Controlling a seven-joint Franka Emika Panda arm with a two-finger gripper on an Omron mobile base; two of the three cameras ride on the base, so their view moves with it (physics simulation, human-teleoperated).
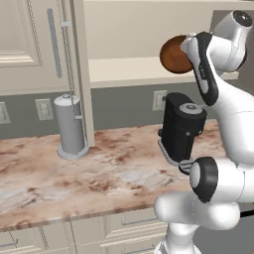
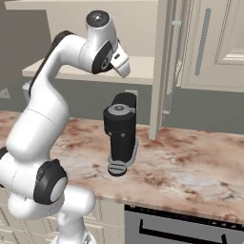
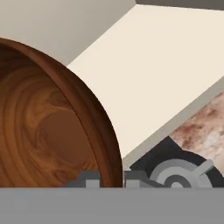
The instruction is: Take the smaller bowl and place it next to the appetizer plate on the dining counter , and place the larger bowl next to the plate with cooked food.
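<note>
Where the cream shelf (image 3: pixel 175 65) runs smooth, the hand (image 3: pixel 111 178) clamps the grained, round wooden bowl's (image 3: pixel 48 127) rim.

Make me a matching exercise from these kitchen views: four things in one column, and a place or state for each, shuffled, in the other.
Things:
1. wooden bowl
2. coffee machine
3. paper towel holder
4. claw

Places or states:
A. grey, stands by the cabinet's side panel
B. shut on a rim
C. black, on the marbled counter under the shelf
D. gripped, up at shelf height

Pairs: 1-D, 2-C, 3-A, 4-B
</note>
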